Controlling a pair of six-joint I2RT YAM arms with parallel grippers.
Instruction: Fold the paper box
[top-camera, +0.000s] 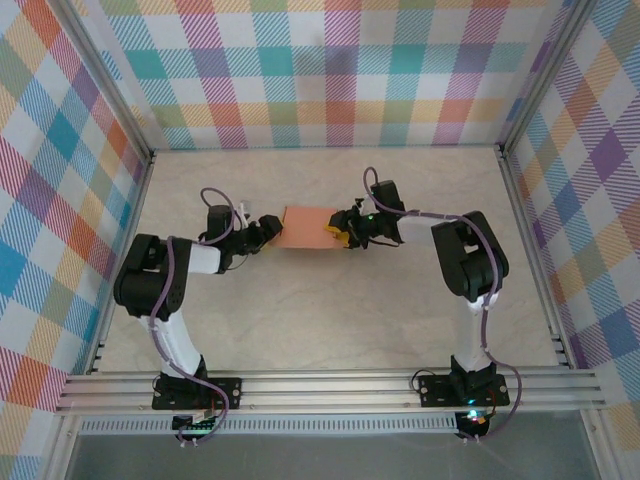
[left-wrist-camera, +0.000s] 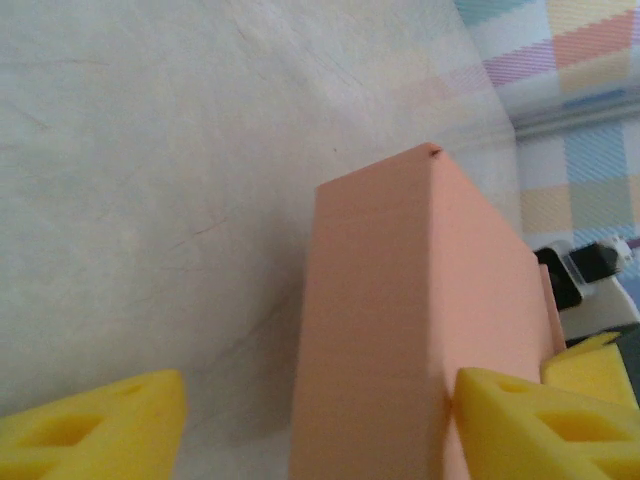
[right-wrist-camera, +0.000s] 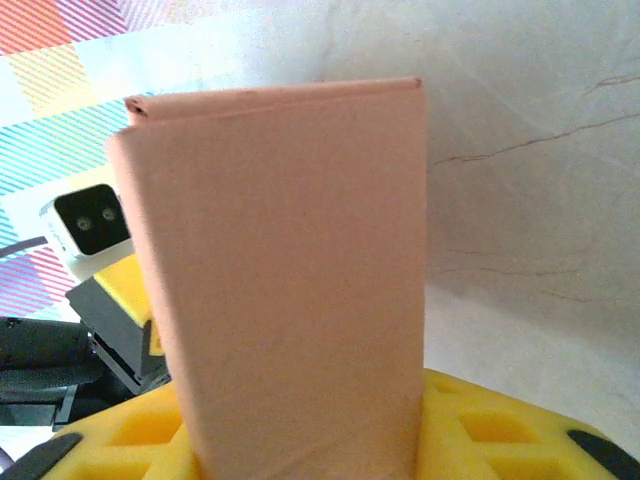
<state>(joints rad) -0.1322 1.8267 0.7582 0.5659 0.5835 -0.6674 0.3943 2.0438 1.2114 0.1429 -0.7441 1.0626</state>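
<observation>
The salmon-orange, thin-card paper box (top-camera: 310, 228) shows from above as a flat rectangle midway between the bench's left and right edges, somewhat nearer the far edge than the near one; the two arms reach in to it from opposite short ends.

The right gripper (top-camera: 341, 233) is closed on the box's right end; in the right wrist view the box rises from between yellow foam pads (right-wrist-camera: 490, 430) that press in on either side of it; its broad face is toward the camera; two layers of card part slightly at the top left corner, while the top right corner is a crisp fold.

The left gripper (top-camera: 267, 233) stands open around the box's left end; in the left wrist view one yellow pad touches the box's right-hand face; the other pad lies well apart from the left-hand face, with bare bench between them; the box's long edges run straight and its far corner is sharp.

I cannot tell whether the box rests on the surface or is held just above it.

The pale, marbled bench (top-camera: 320, 320) spreads wide around the box; broad stretches lie between it and the far edge, the side edges and the aluminium rail (top-camera: 330, 385) along the near edge; plaid walls (top-camera: 300, 70) stand on the far, left and right edges.
</observation>
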